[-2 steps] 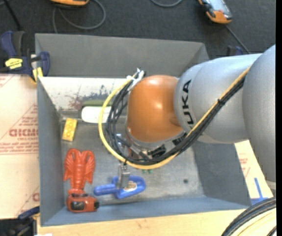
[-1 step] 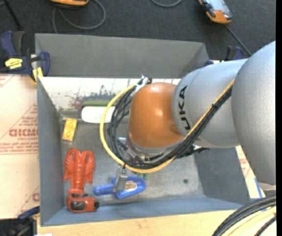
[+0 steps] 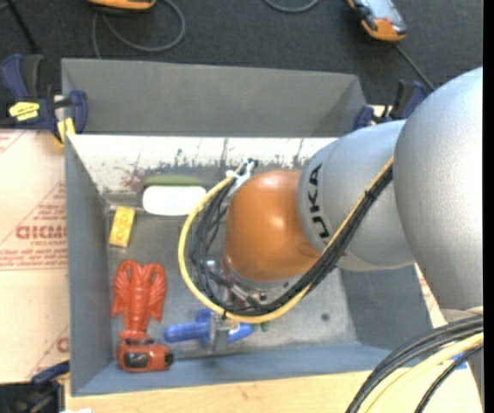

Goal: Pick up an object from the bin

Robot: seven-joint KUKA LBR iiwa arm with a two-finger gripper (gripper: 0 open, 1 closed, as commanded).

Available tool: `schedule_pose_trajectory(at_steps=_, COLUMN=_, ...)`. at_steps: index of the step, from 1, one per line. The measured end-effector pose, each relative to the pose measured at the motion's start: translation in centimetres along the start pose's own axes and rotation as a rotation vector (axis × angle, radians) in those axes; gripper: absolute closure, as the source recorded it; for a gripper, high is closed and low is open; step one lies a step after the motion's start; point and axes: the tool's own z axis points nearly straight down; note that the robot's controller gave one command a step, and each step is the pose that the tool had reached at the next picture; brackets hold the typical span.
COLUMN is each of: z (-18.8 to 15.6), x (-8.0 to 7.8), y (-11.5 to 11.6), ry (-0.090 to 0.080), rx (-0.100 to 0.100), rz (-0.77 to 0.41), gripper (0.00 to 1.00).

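Note:
My gripper (image 3: 222, 321) is low at the bin's front, under the orange wrist cover, right over a blue plastic thing (image 3: 185, 331) that lies flat on the floor. The blue piece sticks out to the left and right of the gripper, and its middle is hidden. A red toy lobster (image 3: 139, 292) lies just left of it. In the front left corner sits a small red and black tape measure (image 3: 144, 357).
A yellow block (image 3: 122, 227) lies by the left wall. A white oval thing (image 3: 172, 200) with a green one (image 3: 176, 180) behind it rests at the back wall. The arm and its cables cover the bin's middle and right.

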Motion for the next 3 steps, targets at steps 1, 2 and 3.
schedule_pose_trajectory(at_steps=1, z=2.5, x=0.6, y=-2.6, ry=-0.001, rx=-0.001, rz=-0.091, gripper=0.0)
schedule_pose_trajectory(at_steps=2, z=3.9, x=0.4, y=-2.9, ry=0.003, rx=-0.001, rz=0.13, gripper=1.0)
schedule_pose_trajectory(at_steps=3, z=3.9, x=0.4, y=-2.9, ry=0.003, rx=-0.001, rz=0.131, gripper=1.0)
